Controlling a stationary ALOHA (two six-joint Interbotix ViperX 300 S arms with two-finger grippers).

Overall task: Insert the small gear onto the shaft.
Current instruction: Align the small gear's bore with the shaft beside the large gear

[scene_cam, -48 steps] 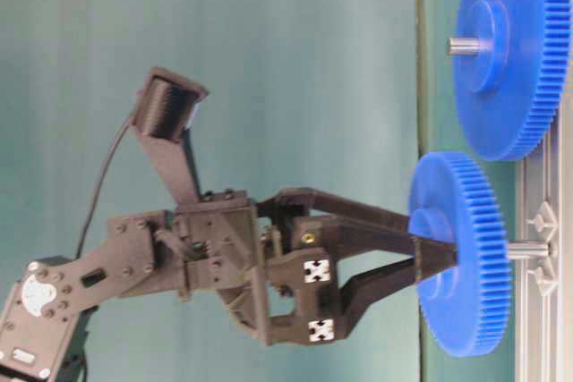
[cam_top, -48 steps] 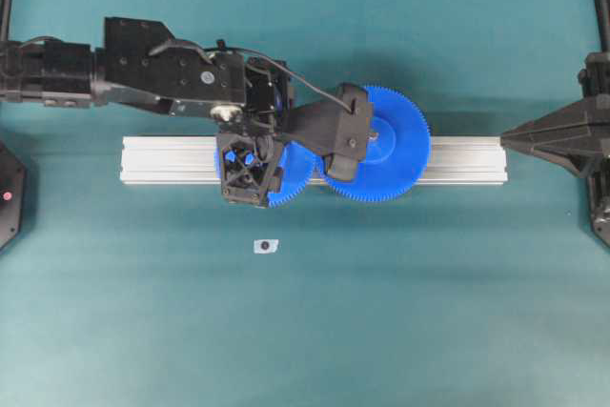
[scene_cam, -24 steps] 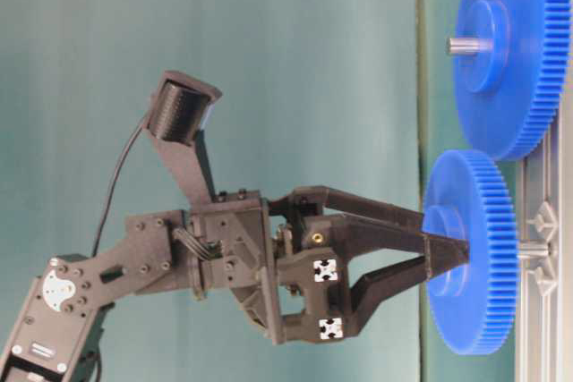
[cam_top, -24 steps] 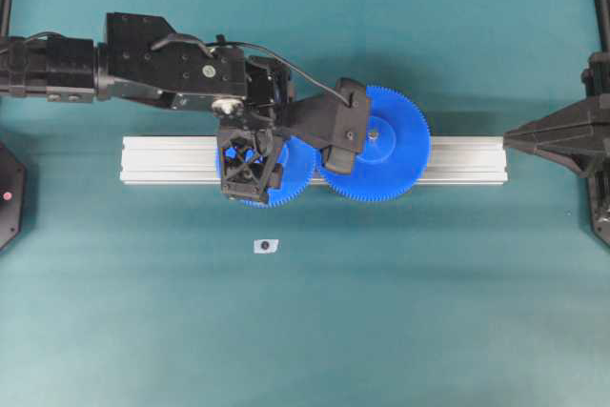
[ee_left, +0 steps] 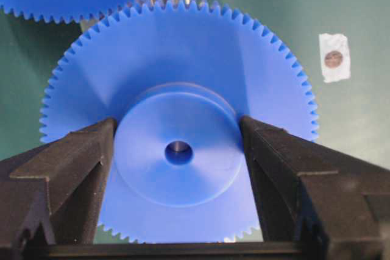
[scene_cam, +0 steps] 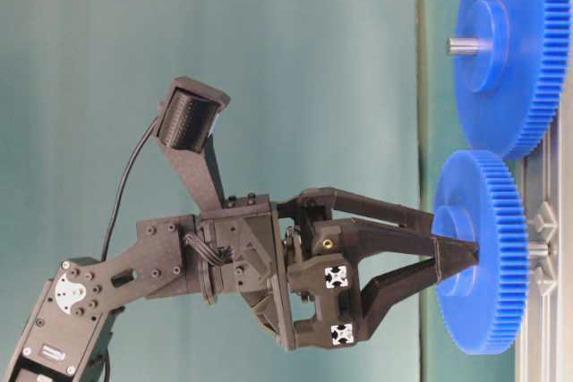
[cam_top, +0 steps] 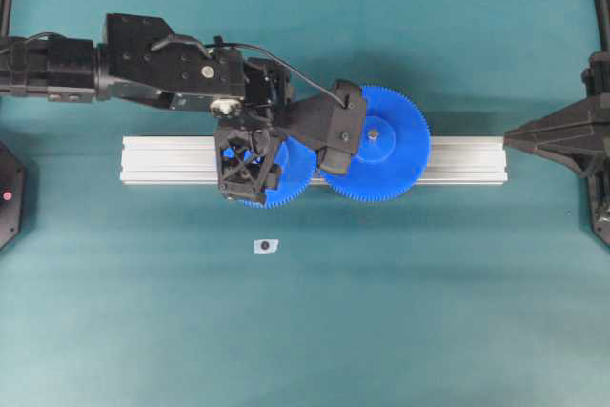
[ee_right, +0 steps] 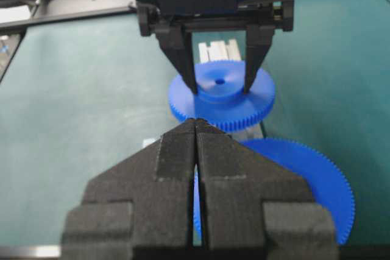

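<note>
My left gripper (cam_top: 246,164) is shut on the raised hub of the small gear (cam_top: 295,171), a blue toothed disc. The table-level view shows the small gear (scene_cam: 479,252) threaded on the shaft (scene_cam: 537,249), a thin grey pin, and close above the rail. In the left wrist view both fingers (ee_left: 91,150) press the hub of the small gear (ee_left: 178,168), and grey metal glints inside its centre hole. My right gripper (cam_top: 515,138) is shut and empty at the right end of the rail; its tips (ee_right: 196,123) point at the small gear (ee_right: 222,98).
A larger blue gear (cam_top: 386,145) sits on its own pin on the aluminium rail (cam_top: 162,159), its teeth next to the small gear's. A tiny white square with a dark dot (cam_top: 266,246) lies on the green mat in front of the rail.
My left gripper has lowered the small gear further down the shaft, toward the rail. The right arm has not moved.
</note>
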